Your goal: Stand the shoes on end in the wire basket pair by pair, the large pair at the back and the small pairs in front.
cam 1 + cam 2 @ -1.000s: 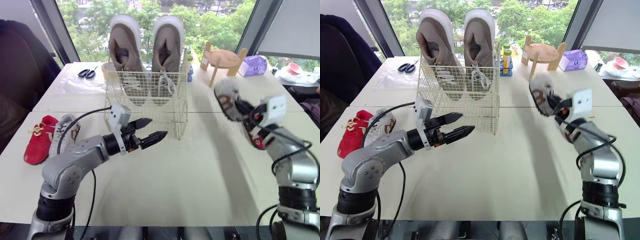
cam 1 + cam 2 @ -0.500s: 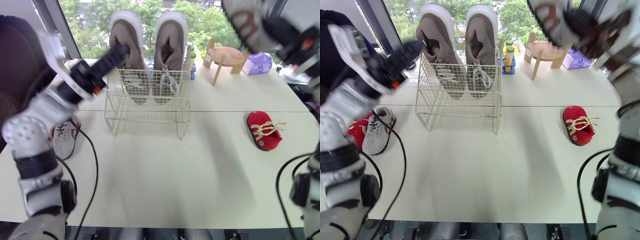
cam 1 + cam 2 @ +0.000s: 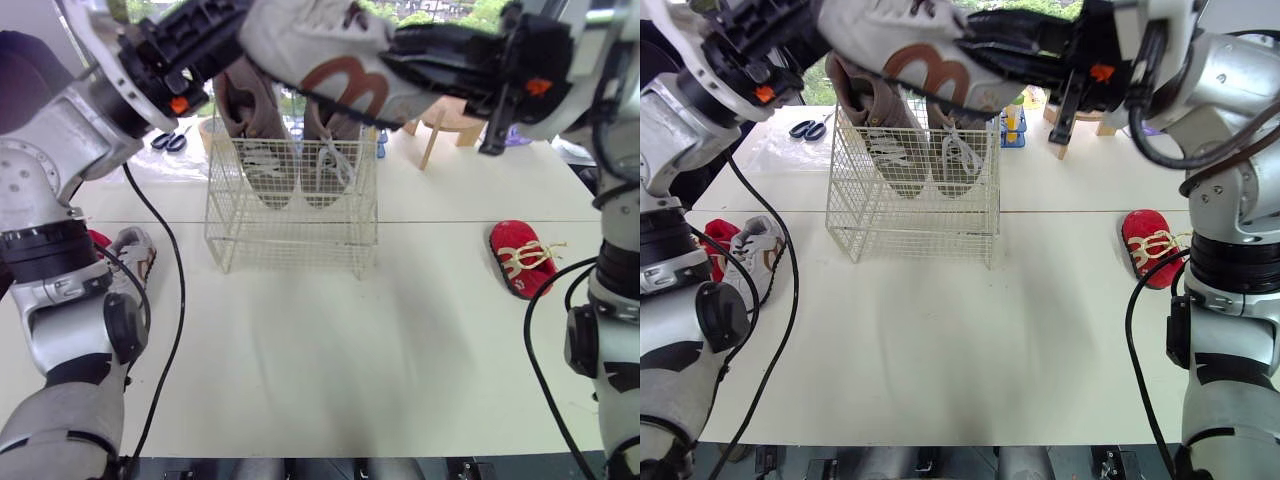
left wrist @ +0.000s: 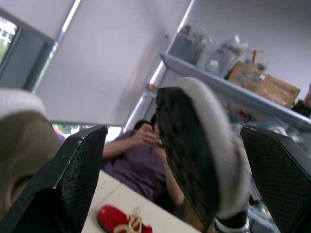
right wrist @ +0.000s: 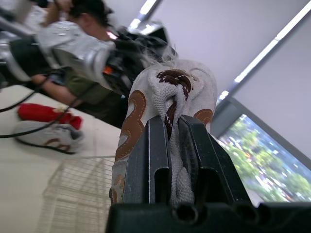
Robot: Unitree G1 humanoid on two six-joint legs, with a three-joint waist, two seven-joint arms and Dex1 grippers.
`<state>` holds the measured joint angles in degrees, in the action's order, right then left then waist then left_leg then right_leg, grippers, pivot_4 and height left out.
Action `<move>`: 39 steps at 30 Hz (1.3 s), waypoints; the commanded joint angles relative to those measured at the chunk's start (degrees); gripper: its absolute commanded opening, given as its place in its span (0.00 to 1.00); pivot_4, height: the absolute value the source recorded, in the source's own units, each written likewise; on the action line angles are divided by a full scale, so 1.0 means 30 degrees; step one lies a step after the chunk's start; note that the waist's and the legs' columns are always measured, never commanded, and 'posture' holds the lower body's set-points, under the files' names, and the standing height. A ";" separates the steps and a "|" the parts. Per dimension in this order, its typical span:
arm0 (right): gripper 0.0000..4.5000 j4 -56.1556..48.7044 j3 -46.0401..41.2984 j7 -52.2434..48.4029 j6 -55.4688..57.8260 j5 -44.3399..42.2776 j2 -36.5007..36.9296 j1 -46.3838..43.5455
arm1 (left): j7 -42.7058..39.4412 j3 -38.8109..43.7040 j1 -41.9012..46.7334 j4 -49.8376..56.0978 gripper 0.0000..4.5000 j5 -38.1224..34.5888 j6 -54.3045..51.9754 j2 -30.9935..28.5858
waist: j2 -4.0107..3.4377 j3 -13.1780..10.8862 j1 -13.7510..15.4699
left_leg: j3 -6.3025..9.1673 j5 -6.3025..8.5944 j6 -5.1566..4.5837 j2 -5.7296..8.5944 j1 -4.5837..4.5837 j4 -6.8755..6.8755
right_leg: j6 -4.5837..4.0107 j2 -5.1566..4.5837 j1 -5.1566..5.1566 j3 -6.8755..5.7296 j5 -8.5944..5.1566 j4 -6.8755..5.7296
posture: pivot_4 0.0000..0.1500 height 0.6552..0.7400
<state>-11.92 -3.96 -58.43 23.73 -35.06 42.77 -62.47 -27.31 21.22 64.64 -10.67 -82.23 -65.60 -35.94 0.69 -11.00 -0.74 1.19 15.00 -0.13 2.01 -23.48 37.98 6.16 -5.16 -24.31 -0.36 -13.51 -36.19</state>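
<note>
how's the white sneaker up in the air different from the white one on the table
The held sneaker is clamped in the right hand above the wire basket; the table sneaker lies free at the robot's left, next to a red shoe. The held one is tipped on its side in the air, the table one rests sole down. Both are small, whitish with brown trim: they look like a pair.
</note>
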 commanded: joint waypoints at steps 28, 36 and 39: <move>0.99 -0.0372 -0.8014 1.7993 0.2511 -1.4402 -1.2416 0.3100 | 0.7385 0.3854 -0.0882 0.4543 0.06 -0.3478 0.6945 0.7032 | 0.0023 0.0016 0.0035 | 0.0016 -0.0077 0.0150 0.0022 -0.0037 -0.0039 | -0.0011 -0.0136 -0.0072 0.0016 0.0016 -0.0021 | 1.00 1.00; 0.99 -0.1862 -0.4871 1.9949 0.1990 -1.4704 -1.5617 0.3828 | 0.7134 0.1848 -0.1875 0.4889 0.06 -0.2751 0.8502 0.9232 | 0.0014 0.0018 -0.0010 | -0.0034 -0.0025 0.0036 0.0032 -0.0059 -0.0027 | -0.0011 -0.0041 -0.0112 0.0019 0.0017 -0.0055 | 1.00 1.00; 0.99 -0.1855 -0.4402 1.9543 0.2088 -1.4725 -1.5184 0.3999 | 0.7225 0.1308 -0.2330 0.5043 0.06 -0.2708 0.8698 0.9328 | 0.0014 0.0019 0.0035 | -0.0019 -0.0016 0.0014 0.0031 -0.0059 0.0005 | -0.0010 -0.0022 -0.0079 0.0019 0.0017 -0.0051 | 1.00 1.00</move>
<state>-15.60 -17.60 1.17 30.24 -78.04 -3.46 -50.32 -5.38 26.00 56.87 2.16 -90.39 -40.52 -7.92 0.73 -10.94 -0.63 1.14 14.95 -0.10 2.11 -23.66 38.02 6.13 -5.22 -24.53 -0.31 -13.46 -36.34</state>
